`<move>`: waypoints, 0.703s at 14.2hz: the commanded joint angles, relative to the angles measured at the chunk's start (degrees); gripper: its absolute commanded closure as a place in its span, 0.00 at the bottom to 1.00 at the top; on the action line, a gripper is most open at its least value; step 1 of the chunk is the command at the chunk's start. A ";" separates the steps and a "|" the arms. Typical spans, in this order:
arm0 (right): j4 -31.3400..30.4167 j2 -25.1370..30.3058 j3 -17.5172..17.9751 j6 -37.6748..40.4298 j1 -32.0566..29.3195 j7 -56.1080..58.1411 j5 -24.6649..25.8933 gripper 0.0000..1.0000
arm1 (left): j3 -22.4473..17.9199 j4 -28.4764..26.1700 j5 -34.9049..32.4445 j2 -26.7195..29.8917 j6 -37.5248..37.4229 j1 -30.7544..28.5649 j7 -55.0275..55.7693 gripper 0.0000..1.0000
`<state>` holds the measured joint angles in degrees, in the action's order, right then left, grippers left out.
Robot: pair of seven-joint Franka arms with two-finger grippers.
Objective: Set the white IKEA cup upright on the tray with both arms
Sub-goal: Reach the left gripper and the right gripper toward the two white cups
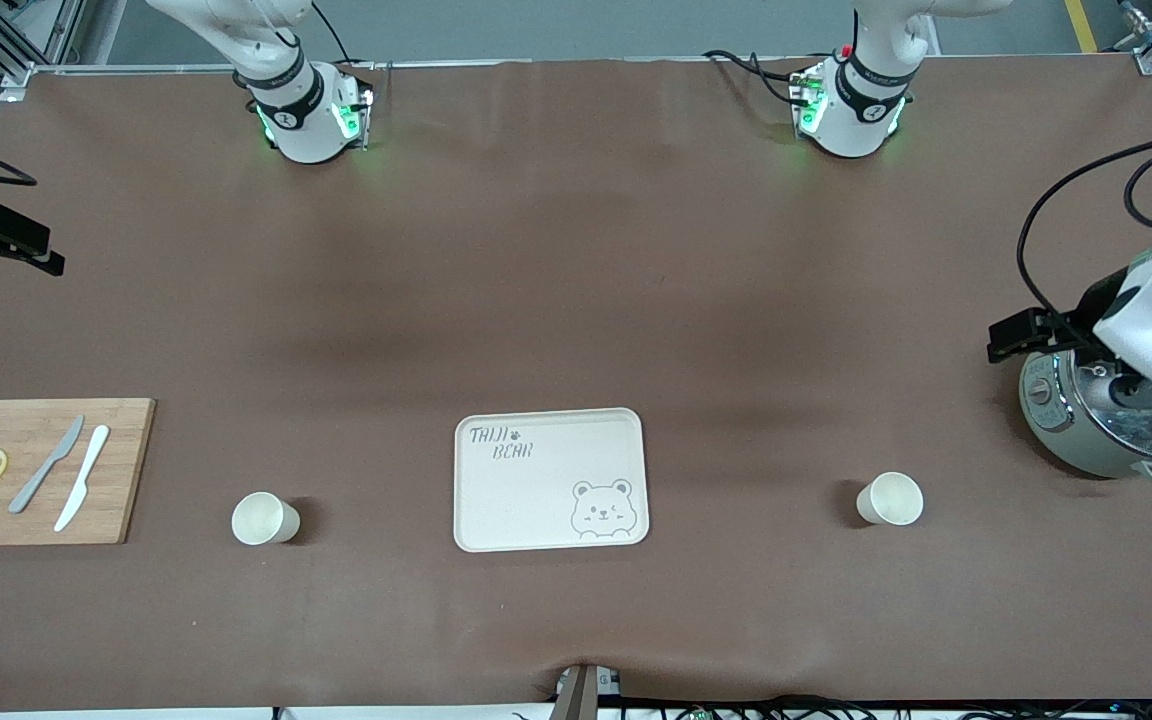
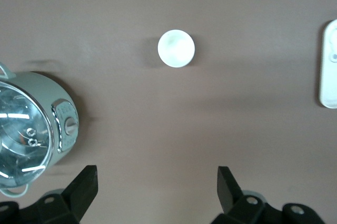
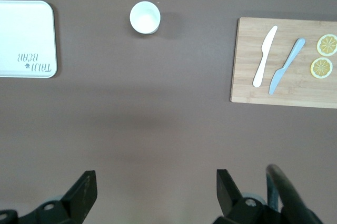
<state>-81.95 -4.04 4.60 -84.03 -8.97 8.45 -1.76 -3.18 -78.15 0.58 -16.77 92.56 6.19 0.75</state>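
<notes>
The cream tray with the bear drawing lies flat near the front-camera edge of the table, mid-table. Two white cups stand upright on the table, one on each side of it. One cup is toward the right arm's end and shows in the right wrist view. The other cup is toward the left arm's end and shows in the left wrist view. My left gripper is open and empty, up over the table beside a pot. My right gripper is open and empty, up over the right arm's end.
A bamboo cutting board with two lemon slices, a grey knife and a white knife lies at the right arm's end. A pale green pot with a glass lid stands at the left arm's end.
</notes>
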 commanded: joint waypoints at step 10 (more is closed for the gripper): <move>1.27 -4.74 0.85 -7.80 -1.84 -8.18 0.36 0.00 | -0.16 0.55 -2.42 -14.33 15.18 -0.30 -2.25 0.00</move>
<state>-81.96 -6.75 4.53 -90.38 -9.70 1.54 -1.75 -3.28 -78.33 -0.31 -29.06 106.02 5.99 -0.37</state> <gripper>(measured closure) 0.000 0.000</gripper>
